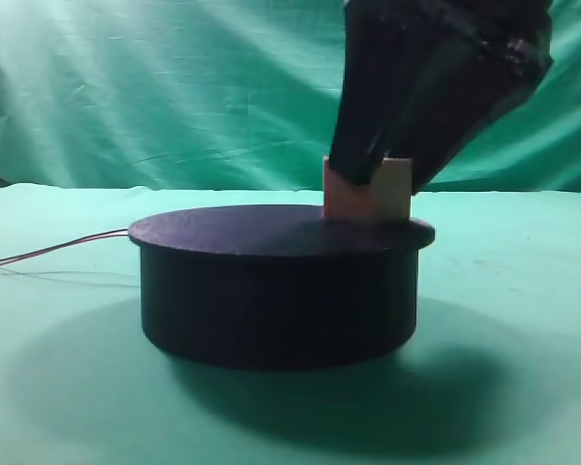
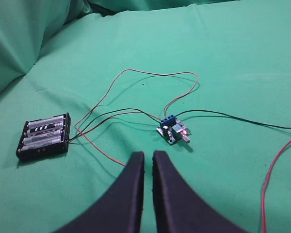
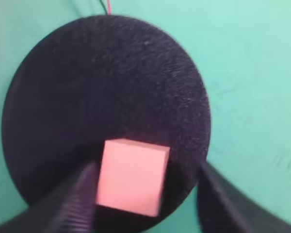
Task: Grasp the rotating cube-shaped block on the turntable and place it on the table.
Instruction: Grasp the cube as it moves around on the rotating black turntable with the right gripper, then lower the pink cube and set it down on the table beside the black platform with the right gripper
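Note:
The salmon-pink cube-shaped block [image 1: 385, 197] sits on the right part of the black turntable [image 1: 271, 291], which stands on the green table [image 1: 58, 397]. My right gripper [image 1: 387, 179] comes down from the upper right and is open, with its jaws on either side of the block. In the right wrist view the block [image 3: 131, 177] lies near the disc's [image 3: 102, 82] near edge. The left finger [image 3: 80, 194] is close against the block and the right finger [image 3: 218, 199] stands apart from it. My left gripper [image 2: 148, 156] is shut and empty, hovering over the cloth away from the turntable.
Thin red wires [image 1: 68, 247] trail left from the turntable. In the left wrist view a black battery holder [image 2: 43, 137] and a small circuit board [image 2: 173, 131] lie on the cloth, joined by looping wires [image 2: 136, 73]. A green backdrop [image 1: 174, 87] hangs behind.

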Tool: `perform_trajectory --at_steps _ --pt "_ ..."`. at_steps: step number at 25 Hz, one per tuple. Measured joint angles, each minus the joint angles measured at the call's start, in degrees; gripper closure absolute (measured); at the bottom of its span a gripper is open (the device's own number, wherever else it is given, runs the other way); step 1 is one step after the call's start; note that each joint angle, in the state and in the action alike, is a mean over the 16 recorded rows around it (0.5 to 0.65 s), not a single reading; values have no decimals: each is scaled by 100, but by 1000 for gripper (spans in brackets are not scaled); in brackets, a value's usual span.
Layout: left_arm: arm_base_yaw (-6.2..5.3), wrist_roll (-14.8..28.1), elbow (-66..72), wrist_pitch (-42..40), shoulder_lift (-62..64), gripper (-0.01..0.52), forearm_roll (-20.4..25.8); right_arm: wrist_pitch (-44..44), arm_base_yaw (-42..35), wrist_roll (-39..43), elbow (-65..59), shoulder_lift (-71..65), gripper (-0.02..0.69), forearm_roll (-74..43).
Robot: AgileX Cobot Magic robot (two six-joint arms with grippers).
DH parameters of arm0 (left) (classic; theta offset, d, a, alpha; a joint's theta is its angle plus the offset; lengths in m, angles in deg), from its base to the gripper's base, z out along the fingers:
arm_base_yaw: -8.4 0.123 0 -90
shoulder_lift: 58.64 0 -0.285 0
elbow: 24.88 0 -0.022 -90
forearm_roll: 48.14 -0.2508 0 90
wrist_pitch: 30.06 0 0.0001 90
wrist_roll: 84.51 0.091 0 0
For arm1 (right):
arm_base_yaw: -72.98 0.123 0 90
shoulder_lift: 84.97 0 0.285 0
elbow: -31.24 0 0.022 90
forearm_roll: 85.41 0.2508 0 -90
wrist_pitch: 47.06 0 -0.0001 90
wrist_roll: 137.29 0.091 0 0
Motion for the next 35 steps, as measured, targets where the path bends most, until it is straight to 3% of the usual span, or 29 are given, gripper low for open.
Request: perform_trajectory --at_steps 10,14,24,29,35 --pt "0 0 0 0 0 514 0 114 -512 1381 -599 561 438 -772" --pt "0 0 0 0 0 514 0 384 -652 1278 -1011 494 421 -436" --pt "0 0 0 0 0 514 0 313 -685 750 -1095 180 268 136" --pt "0 0 0 0 0 514 0 -268 -685 1048 -773 523 321 -240" --pt "0 0 0 0 0 514 0 -1125 -685 1595 -420 1365 502 -796"
